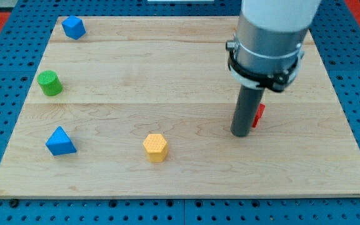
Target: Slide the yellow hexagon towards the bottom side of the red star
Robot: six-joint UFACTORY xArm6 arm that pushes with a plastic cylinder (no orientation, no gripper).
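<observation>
The yellow hexagon (pixel 155 147) sits on the wooden board, left of centre and near the view's bottom. The red star (pixel 259 114) is to its right and mostly hidden behind my rod; only a red sliver shows at the rod's right side. My tip (pixel 240 133) rests on the board just left of and slightly below the red star, touching or nearly touching it. The tip is well to the right of the yellow hexagon, about a quarter of the board's width away.
A blue block (pixel 73 27) lies at the board's top left corner. A green cylinder (pixel 50 83) is at the left edge. A blue triangle (pixel 60 142) is at the lower left. The wooden board (pixel 167 69) lies on a blue pegboard.
</observation>
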